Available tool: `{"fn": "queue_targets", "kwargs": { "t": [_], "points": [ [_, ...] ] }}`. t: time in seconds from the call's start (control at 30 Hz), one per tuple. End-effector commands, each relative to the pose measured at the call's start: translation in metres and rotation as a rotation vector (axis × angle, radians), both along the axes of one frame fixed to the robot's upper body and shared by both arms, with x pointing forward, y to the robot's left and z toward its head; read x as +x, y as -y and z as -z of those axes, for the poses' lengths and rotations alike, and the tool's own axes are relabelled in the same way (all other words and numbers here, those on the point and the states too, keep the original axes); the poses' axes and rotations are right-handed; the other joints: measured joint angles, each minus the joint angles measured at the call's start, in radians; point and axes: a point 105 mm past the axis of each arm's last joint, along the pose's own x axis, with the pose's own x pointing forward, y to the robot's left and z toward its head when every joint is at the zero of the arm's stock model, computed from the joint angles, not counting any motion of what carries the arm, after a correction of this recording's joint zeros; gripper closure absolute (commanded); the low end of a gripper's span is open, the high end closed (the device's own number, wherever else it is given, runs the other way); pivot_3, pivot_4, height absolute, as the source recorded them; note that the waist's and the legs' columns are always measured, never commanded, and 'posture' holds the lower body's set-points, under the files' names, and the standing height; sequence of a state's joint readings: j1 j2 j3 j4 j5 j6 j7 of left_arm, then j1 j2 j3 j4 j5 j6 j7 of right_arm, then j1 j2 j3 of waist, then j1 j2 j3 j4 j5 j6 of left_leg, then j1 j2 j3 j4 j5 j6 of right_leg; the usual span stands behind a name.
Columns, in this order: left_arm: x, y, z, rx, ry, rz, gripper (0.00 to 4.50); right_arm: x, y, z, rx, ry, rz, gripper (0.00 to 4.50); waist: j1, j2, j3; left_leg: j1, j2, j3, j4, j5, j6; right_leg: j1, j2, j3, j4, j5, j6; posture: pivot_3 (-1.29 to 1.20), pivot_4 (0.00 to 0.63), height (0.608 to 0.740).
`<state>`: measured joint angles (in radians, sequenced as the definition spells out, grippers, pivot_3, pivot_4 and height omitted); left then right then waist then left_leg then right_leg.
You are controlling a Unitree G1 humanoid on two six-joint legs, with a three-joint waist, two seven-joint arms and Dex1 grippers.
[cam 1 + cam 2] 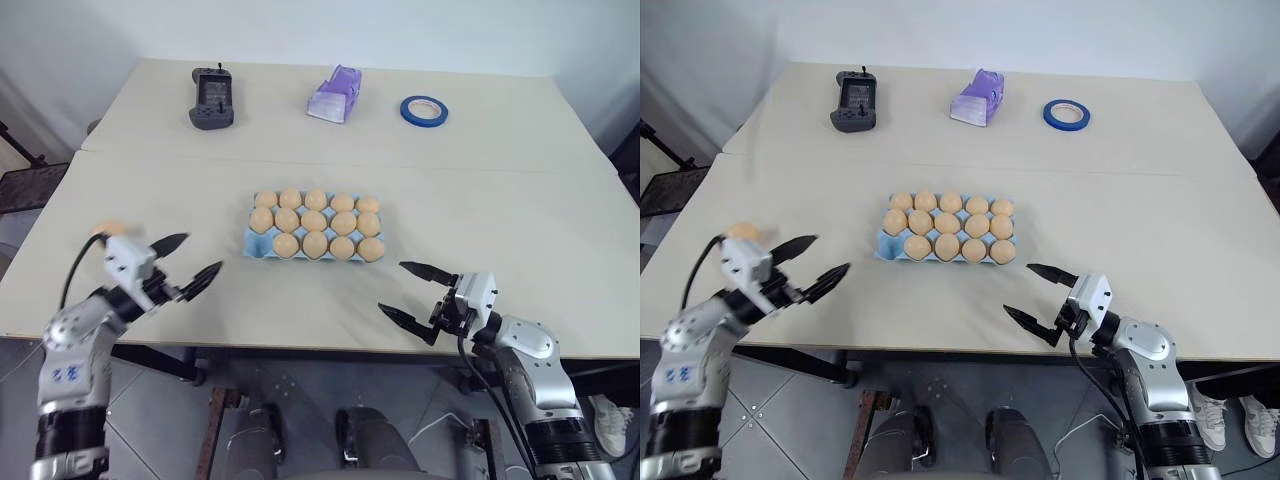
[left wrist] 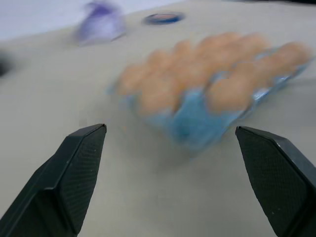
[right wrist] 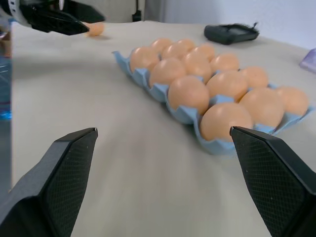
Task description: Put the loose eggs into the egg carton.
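Nearest you, both grippers hover over the front edge of the table (image 1: 560, 250). Your left gripper (image 1: 187, 264) has its two black fingers spread wide with nothing between them, and your right gripper (image 1: 412, 291) is just as wide apart and equally empty. The left wrist view is smeared (the carton there is a soft blue and orange blur), so take little detail from it.

One loose egg (image 1: 743, 231) sits on the table at the far left, partly hidden behind the left gripper's white housing; you see only its top. From the right wrist view it peeks out behind the left fingers.

Mid-table lies the egg carton (image 1: 256, 243), light blue, well apart from both grippers. Its cups hold fourteen eggs by count in the head view: five in the far row, five in the middle, four in the near row. The near-left corner cup looks bare.

Along the far edge stand a black handheld device (image 1: 211, 97), a lilac plastic object (image 1: 335, 93) and a blue tape roll (image 1: 424, 110).
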<state>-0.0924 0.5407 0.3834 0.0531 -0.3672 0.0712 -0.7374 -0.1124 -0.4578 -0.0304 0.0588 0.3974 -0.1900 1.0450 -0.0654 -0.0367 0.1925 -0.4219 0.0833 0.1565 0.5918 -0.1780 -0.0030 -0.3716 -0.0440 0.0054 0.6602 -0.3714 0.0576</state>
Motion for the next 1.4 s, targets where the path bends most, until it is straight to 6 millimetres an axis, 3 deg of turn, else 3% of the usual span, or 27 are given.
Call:
{"fn": "queue_targets", "kwargs": {
  "t": [0.03, 0.2, 0.3, 0.5, 0.6, 0.8, 1.03, 1.27, 1.4],
  "points": [
    [-0.011, -0.022, -0.018, -0.034, 0.12, -0.187, 0.03, 0.003, -0.013, -0.011, 0.032, 0.045, -0.067, 0.0, 0.005, 0.0, 0.0, 0.0, 0.0, -0.001, 0.0, 0.0, 0.0, 0.0, 0.0, -0.001, 0.0, 0.0, 0.0, 0.0, 0.15, 0.74],
    [-0.04, -0.056, 0.0, -0.084, 0.128, -0.443, 0.03, 0.006, -0.029, -0.017, 0.048, 0.062, -0.134, 0.0, 0.006, 0.0, 0.0, 0.0, 0.0, -0.001, 0.0, 0.0, 0.0, 0.001, -0.001, -0.001, -0.002, 0.0, -0.001, 0.0, 0.15, 0.74],
    [-0.055, -0.066, 0.004, -0.125, 0.137, -0.556, 0.03, 0.009, -0.035, -0.022, 0.054, 0.077, -0.16, 0.0, 0.005, 0.0, 0.0, -0.001, 0.0, -0.001, -0.002, -0.001, 0.0, 0.001, -0.002, -0.001, -0.003, 0.0, -0.001, 0.0, 0.15, 0.74],
    [-0.064, -0.084, 0.003, -0.197, 0.168, -0.713, 0.03, 0.013, -0.043, -0.031, 0.055, 0.093, -0.192, 0.0, 0.006, 0.0, 0.0, -0.001, -0.001, -0.001, -0.001, -0.001, 0.0, 0.001, -0.001, -0.001, -0.004, 0.0, -0.002, 0.0, 0.15, 0.74],
    [-0.057, -0.082, 0.001, -0.214, 0.169, -0.699, 0.03, 0.015, -0.044, -0.034, 0.053, 0.096, -0.196, 0.0, 0.006, 0.0, 0.0, -0.001, -0.001, -0.001, -0.002, -0.001, 0.0, 0.001, -0.002, -0.001, -0.005, 0.0, -0.002, 0.0, 0.15, 0.74],
    [-0.023, -0.086, -0.013, -0.209, 0.174, -0.711, 0.03, 0.016, -0.044, -0.038, 0.047, 0.101, -0.192, 0.0, 0.008, 0.0, 0.0, -0.001, -0.001, -0.001, -0.002, -0.001, 0.0, 0.0, -0.001, -0.002, -0.005, 0.0, -0.002, 0.0, 0.15, 0.74],
    [0.037, -0.101, -0.028, -0.197, 0.137, -0.737, 0.03, 0.017, -0.043, -0.039, 0.047, 0.103, -0.163, 0.0, 0.009, -0.001, 0.0, -0.001, -0.001, 0.0, -0.002, 0.0, 0.0, 0.0, 0.0, -0.002, -0.003, 0.001, -0.002, 0.0, 0.15, 0.74],
    [0.07, -0.1, -0.014, -0.176, 0.011, -0.704, 0.03, 0.015, -0.041, -0.04, 0.053, 0.104, -0.133, 0.0, 0.009, -0.001, 0.0, -0.002, 0.0, 0.004, -0.003, 0.0, 0.0, -0.003, 0.002, 0.0, -0.003, 0.001, -0.001, 0.0, 0.15, 0.74],
    [0.073, -0.104, -0.009, -0.173, -0.021, -0.71, 0.21, 0.015, -0.04, -0.04, 0.057, 0.106, -0.119, 0.0, 0.007, -0.001, 0.0, -0.002, 0.0, 0.004, -0.002, 0.0, -0.001, -0.003, 0.002, 0.001, -0.001, 0.001, -0.001, 0.0, 0.15, 0.74]
  ]
}}
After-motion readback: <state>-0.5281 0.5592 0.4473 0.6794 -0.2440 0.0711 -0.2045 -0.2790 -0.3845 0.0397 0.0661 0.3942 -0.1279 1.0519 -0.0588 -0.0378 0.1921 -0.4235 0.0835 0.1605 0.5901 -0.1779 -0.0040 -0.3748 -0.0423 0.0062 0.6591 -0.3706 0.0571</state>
